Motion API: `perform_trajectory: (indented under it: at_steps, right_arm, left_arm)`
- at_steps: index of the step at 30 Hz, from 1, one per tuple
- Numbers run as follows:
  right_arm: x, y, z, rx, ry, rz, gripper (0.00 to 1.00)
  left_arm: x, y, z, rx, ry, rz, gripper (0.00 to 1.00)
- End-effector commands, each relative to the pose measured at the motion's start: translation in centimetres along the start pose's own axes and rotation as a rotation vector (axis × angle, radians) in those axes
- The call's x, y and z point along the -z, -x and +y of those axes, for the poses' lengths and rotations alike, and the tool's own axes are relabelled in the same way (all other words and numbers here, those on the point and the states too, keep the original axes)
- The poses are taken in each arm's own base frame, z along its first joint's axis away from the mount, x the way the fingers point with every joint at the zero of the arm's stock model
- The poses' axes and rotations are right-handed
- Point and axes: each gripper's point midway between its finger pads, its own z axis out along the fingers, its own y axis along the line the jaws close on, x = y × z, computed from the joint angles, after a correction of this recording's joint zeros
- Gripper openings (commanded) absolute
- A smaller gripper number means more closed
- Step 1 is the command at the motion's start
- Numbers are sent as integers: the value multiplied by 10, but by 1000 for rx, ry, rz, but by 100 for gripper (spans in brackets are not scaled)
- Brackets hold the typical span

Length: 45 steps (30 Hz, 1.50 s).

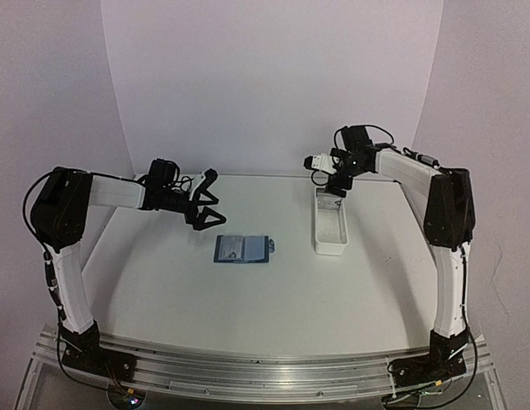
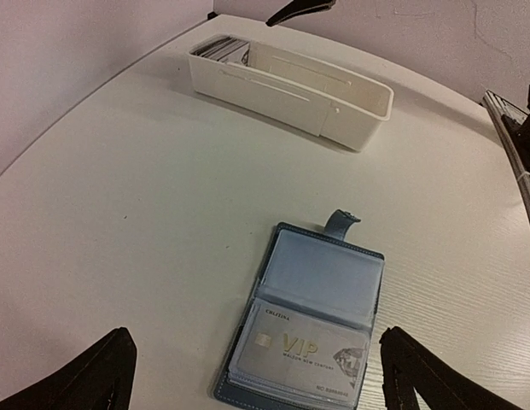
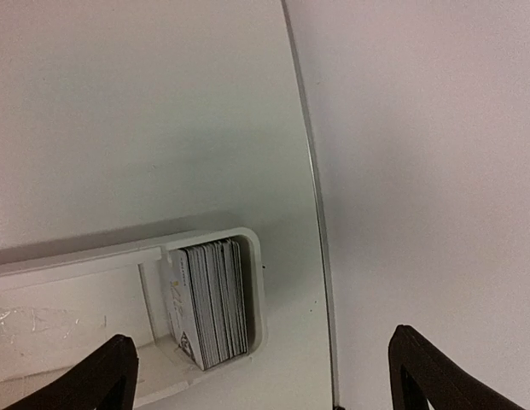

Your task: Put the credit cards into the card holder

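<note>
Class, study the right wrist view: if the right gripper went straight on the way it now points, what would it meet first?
The right gripper would likely meet the stack of cards standing at the end of the white tray, or that end wall beside them; depth is unclear.

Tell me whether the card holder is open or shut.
Open: the card holder lies spread flat on the table, inside facing up, a card showing in it, the snap tab unfastened.

White arm links (image 1: 72,295), black joints (image 1: 60,209), thin black cables (image 1: 49,282)
</note>
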Motion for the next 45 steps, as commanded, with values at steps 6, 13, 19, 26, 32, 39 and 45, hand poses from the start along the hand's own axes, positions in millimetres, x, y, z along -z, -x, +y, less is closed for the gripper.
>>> perform_trajectory:
  at_steps: [6, 13, 19, 26, 32, 39, 45]
  right_arm:
    - [-42, -12, 4, 251, -6, 97, 98]
    - [-67, -14, -4, 281, -54, 105, 98]
    - [-74, -25, 1, 288, -65, 148, 98]
    - [-88, -25, 12, 293, -40, 126, 98]
    - [-92, -32, 22, 299, -20, 149, 98]
    - [-95, -35, 24, 299, -16, 155, 97]
    - [-92, -37, 20, 289, -24, 161, 84]
  left_arm:
    - [-21, -4, 31, -26, 32, -18, 100]
    - [-20, -15, 32, -3, 38, 10, 99]
    - [-18, -19, 28, 7, 44, 20, 99]
    - [-19, -20, 31, -1, 55, 26, 99]
    - [-20, -21, 34, 1, 57, 30, 99]
    - [-22, -22, 36, -3, 56, 31, 99]
    - [-22, -22, 36, -15, 57, 33, 100]
